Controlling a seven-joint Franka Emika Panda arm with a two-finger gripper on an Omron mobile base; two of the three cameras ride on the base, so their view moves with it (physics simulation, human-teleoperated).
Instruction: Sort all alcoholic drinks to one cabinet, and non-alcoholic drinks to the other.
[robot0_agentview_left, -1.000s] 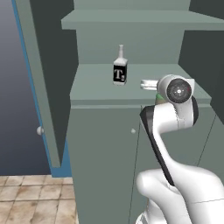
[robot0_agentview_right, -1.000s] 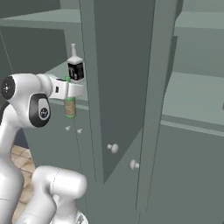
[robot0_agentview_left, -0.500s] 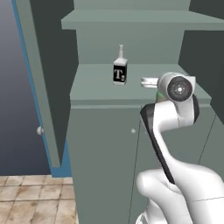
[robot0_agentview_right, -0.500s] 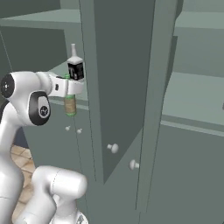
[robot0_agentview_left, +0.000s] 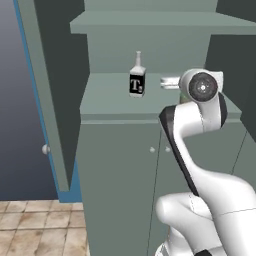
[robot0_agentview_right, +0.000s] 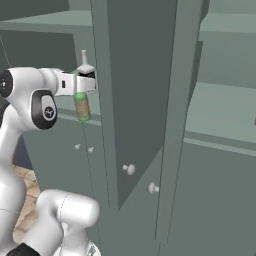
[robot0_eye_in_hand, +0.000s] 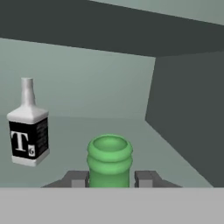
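My gripper (robot0_eye_in_hand: 109, 178) is shut on the neck of the slim green glass bottle (robot0_eye_in_hand: 109, 158), an alcoholic drink. From the right base view the green bottle (robot0_agentview_right: 82, 107) hangs under the gripper (robot0_agentview_right: 83, 92) at the front edge of the open cabinet's shelf (robot0_agentview_left: 110, 100). The square clear bottle with the black "T" label (robot0_agentview_left: 137, 82), also alcoholic, stands upright on that shelf. It appears to the left of the green bottle and further in as the black-labelled bottle (robot0_eye_in_hand: 28, 136). Its neck (robot0_agentview_right: 83, 57) sticks up behind my hand. The non-alcoholic drinks are out of view.
The cabinet's left door (robot0_agentview_left: 50, 100) stands swung open, with a knob (robot0_agentview_left: 45, 149) low on it. Another open door (robot0_agentview_right: 135, 100) with a knob (robot0_agentview_right: 129, 169) rises just right of my hand. An inner side wall (robot0_eye_in_hand: 188, 113) bounds the shelf on the right. Closed lower doors (robot0_agentview_left: 120, 185) sit beneath the shelf.
The arm has lifted slightly with the green bottle, so the hand now covers the body of the black-labelled bottle in the right base view. The black-labelled bottle has not moved.
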